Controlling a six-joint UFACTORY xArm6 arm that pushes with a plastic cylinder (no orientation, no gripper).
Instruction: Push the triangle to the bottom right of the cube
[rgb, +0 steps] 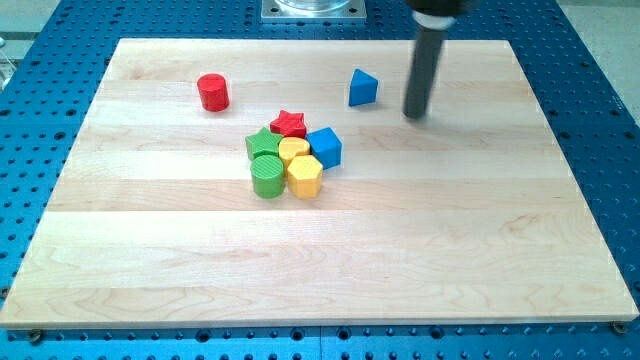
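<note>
A: Status? Largest first.

B: Light wooden surface is seen on a blue perforated base. No hand is fitted, so apart or together does not apply; only the dark rod is present, with my tip set down near the view's top right.

A: Blocks?

B: A touching cluster is seen mid-board: blue cube, green cylinder, yellow hexagonal block, a second yellow block, a green block partly hidden, red star. A red cylinder is placed apart, upper left.

A: Target?

B: Blue triangle is located above and right of the blue cube, just left of my tip, not touched.

A: Progress?

B: Judged not started. The blue triangle must be moved down, past the cube's right side.
</note>
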